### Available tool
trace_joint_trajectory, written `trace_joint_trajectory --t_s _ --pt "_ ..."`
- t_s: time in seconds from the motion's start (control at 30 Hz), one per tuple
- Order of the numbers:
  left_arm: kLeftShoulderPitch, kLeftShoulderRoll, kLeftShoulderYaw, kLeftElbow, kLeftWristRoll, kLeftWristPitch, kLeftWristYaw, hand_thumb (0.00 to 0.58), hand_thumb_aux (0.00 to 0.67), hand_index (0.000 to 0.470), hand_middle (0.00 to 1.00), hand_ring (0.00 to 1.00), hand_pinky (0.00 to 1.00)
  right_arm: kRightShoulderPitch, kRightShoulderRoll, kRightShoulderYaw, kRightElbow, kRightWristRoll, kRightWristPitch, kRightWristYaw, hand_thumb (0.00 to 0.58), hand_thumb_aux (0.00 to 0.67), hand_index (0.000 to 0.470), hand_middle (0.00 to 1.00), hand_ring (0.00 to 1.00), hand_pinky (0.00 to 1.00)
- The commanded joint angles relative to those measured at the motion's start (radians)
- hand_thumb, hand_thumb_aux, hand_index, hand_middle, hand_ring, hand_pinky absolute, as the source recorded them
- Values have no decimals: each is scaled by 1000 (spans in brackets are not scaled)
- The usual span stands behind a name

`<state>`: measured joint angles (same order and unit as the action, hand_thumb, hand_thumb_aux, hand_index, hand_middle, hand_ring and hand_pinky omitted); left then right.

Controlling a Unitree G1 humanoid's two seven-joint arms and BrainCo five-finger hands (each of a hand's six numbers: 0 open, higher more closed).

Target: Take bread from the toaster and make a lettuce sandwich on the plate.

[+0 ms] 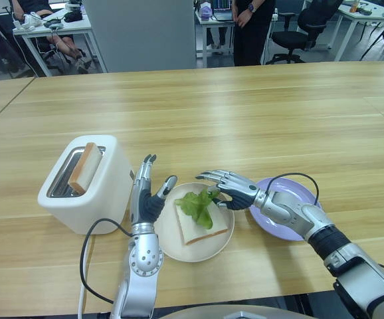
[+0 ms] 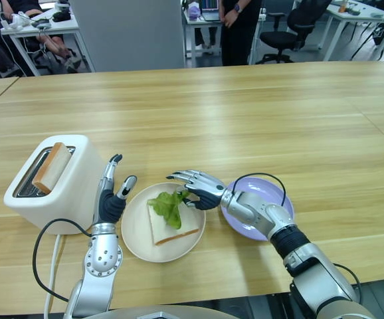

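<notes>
Wooden desk [image 1: 245, 119] is carrying a white toaster [image 1: 86, 193] at the 9 o'clock side, and a toaster slice [image 1: 86, 166] is standing tilted in its slot. A cream plate [image 1: 169, 234] is sitting at the toaster's 3 o'clock, holding a flat slice [image 1: 208, 229]. Lettuce [image 1: 197, 205] is lying on that slice's 12 o'clock half.

The left hand [image 1: 144, 199] is standing upright between toaster and plate, its fingers [image 1: 147, 169] spread, pointing to 12 o'clock and gripping nothing.

The right hand [image 1: 237, 191] is hovering at the plate's 2 o'clock rim. Its fingers [image 1: 212, 176] are stretching out, fanned, just above the lettuce's 2 o'clock tip. I cannot tell whether they are touching the leaf.

A purple plate [image 1: 295, 191] is lying under the right wrist.
</notes>
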<state>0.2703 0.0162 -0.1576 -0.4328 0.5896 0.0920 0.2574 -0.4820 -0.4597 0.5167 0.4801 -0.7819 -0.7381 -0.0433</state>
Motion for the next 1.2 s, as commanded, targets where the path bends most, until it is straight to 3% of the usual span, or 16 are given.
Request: trace_joint_trajectory --t_s 0.03,0.53,0.8,0.87,1.0,1.1,1.2 --pt "1 7 4 19 -5 -2 -8 0 0 0 0 0 0 -8 -15 6 -35 -42 19 7 0 0 0 0 0 0" --pt "-1 14 -5 20 0 3 -12 0 0 0 0 0 0 25 -95 -59 -268 -4 83 82 0 0 0 0 0 0" --pt "8 42 -30 -181 200 86 -82 0 0 0 0 0 0 101 -53 -99 -259 53 215 132 0 0 0 0 0 0" --pt "5 61 -11 -239 296 119 -113 0 0 0 0 0 0 156 2 -129 -276 200 282 198 0 0 0 0 0 0" --pt "8 86 81 -324 346 194 -203 0 0 0 0 0 0 377 178 -245 -519 765 655 412 0 0 0 0 0 0" --pt "27 78 169 -379 258 235 -262 0 0 0 0 0 0 486 229 -293 -678 957 822 449 0 0 0 0 0 0" --pt "55 140 260 -426 336 245 -308 0 0 0 0 0 0 544 260 -348 -772 1087 965 430 0 0 0 0 0 0"
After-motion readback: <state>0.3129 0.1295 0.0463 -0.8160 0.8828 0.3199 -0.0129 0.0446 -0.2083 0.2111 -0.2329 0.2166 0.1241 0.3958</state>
